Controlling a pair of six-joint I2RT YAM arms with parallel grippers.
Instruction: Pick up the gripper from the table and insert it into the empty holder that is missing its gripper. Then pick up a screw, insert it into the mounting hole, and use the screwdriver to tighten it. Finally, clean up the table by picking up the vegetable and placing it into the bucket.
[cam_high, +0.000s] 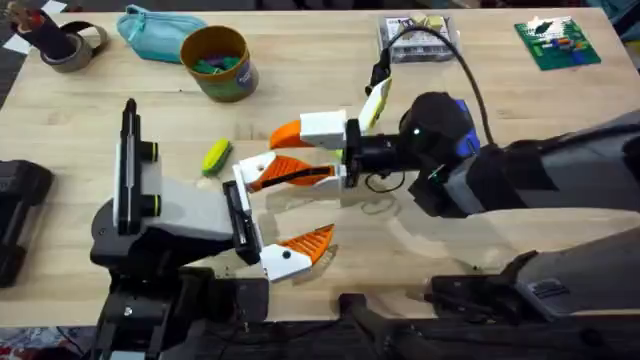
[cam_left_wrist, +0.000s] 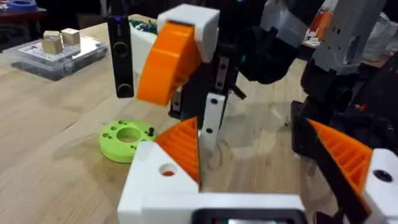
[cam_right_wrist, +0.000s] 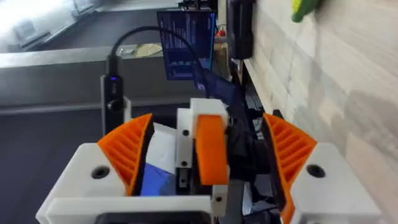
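My right gripper (cam_high: 275, 155) reaches in from the right and stands open. Its orange pads sit on either side of a white finger of my left gripper that carries an orange ribbed pad (cam_right_wrist: 211, 149), without touching it. That finger (cam_high: 248, 172) is on the black bar of the grey body at the left. My left gripper (cam_left_wrist: 261, 155) is open, with nothing between its pads. The yellow-green vegetable (cam_high: 215, 155) lies beside the finger. The mustard bucket (cam_high: 218, 62) stands at the back. A bright blue piece (cam_high: 463, 140) peeks from behind the right arm; I cannot tell whether it is the screwdriver.
A lime-green disc (cam_left_wrist: 124, 140) with holes and a small black screw lies on the table. At the back are a teal pouch (cam_high: 155, 35), tape rolls (cam_high: 70, 45), a clear box (cam_high: 420, 40) and a green board (cam_high: 555, 45). A black block (cam_high: 20, 210) sits at the left edge.
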